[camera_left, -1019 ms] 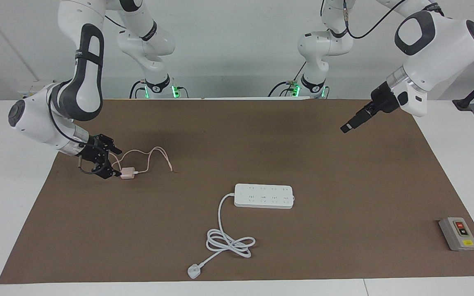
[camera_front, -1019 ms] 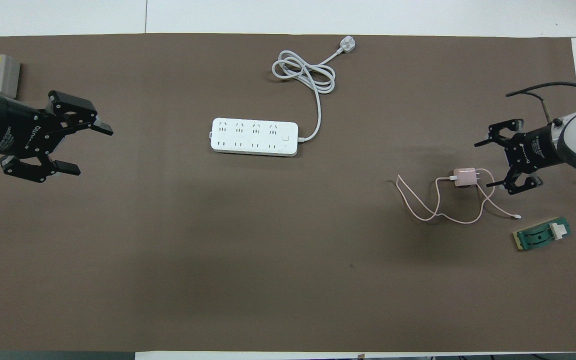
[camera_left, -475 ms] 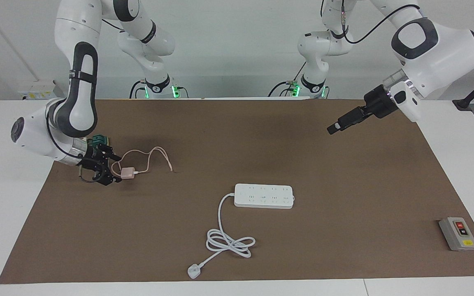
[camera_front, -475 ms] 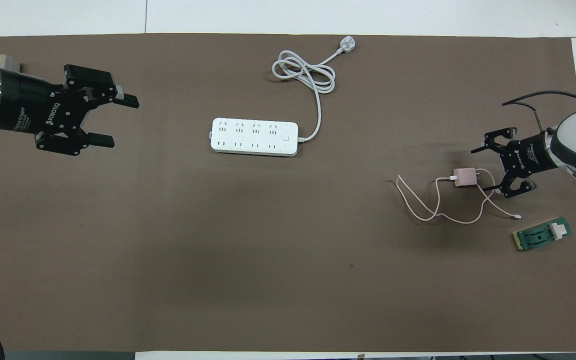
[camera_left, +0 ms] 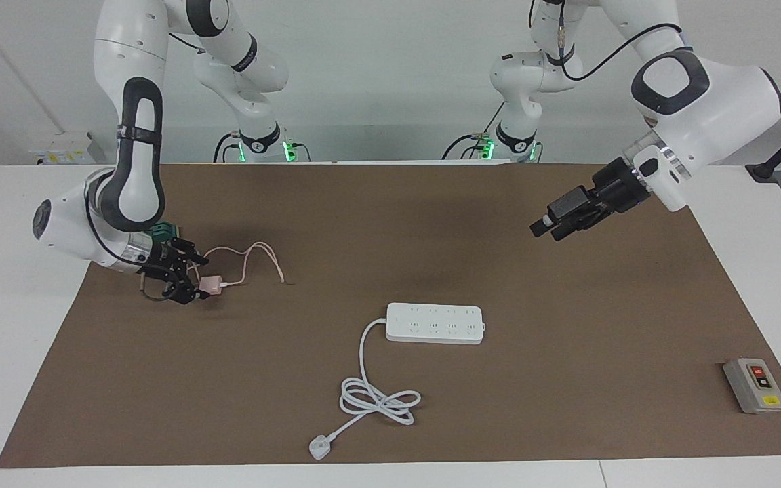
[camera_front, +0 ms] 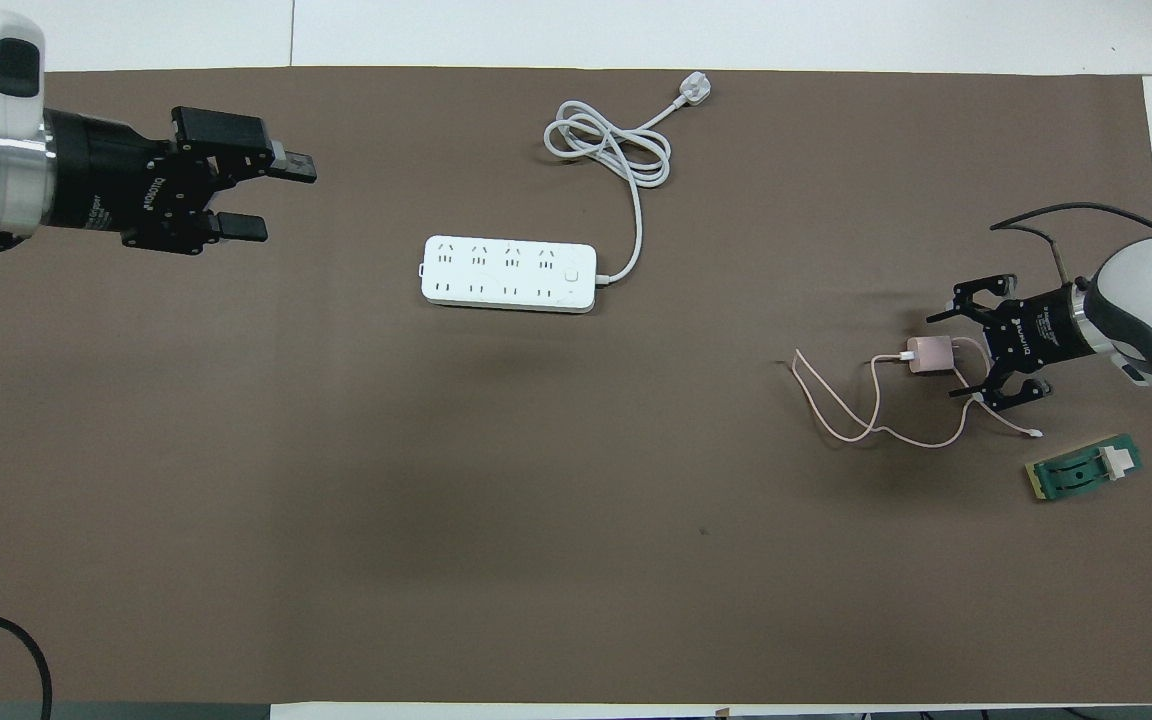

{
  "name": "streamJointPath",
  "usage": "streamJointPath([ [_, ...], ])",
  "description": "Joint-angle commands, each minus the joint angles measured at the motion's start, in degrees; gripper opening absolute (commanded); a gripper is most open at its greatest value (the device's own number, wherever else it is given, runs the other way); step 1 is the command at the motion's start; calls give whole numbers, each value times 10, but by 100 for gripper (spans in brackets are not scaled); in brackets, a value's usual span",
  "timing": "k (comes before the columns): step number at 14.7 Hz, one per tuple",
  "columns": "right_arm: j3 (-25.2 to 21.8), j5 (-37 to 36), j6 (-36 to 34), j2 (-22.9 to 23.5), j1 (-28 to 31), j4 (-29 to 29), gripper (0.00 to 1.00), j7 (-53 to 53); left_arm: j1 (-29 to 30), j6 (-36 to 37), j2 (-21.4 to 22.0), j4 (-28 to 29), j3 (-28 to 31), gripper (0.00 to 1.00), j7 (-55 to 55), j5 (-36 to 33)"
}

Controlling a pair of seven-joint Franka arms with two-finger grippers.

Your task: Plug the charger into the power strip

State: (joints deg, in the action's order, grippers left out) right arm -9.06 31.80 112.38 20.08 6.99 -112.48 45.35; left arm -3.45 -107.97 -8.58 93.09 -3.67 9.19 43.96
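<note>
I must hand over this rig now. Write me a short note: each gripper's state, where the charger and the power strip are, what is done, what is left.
Right gripper: open, low at the mat, its fingers on either side of the charger, not closed on it.
Left gripper: open, holding nothing, in the air over bare mat toward the left arm's end.
Charger: lying on the mat toward the right arm's end, its pink cable loose beside it.
Power strip: flat at mid-table, nothing plugged in; its cord is coiled farther from the robots.
Done: the right gripper is at the charger.
Left: grasp, lift, carry, plug in.
</note>
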Motion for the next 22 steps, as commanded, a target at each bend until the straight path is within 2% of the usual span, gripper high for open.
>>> streamJointPath([
  [1, 4, 25, 20, -5, 7, -18, 100, -25, -9, -19, -26, -5, 4, 100, -91, 90],
  [3, 4, 27, 22, -5, 8, -22, 100, -25, -7, -18, -38, 6, 4, 100, -181, 153],
  [6, 4, 32, 25, -4, 11, -27, 100, -35, -9, -18, -41, 40, 4, 100, -259, 246],
  [11, 4, 41, 33, -5, 14, -38, 100, -45, -7, -8, -43, 161, 3, 100, -497, 389],
  [15, 4, 41, 35, -5, 20, -38, 100, -61, 23, 92, -42, 233, 4, 100, -597, 441],
  [18, 4, 41, 36, -5, 20, -39, 100, -61, 14, 92, -43, 267, 3, 100, -646, 481],
  [22, 4, 48, 36, -6, 20, -46, 95, -61, -44, 90, -43, 318, 3, 100, -670, 581],
])
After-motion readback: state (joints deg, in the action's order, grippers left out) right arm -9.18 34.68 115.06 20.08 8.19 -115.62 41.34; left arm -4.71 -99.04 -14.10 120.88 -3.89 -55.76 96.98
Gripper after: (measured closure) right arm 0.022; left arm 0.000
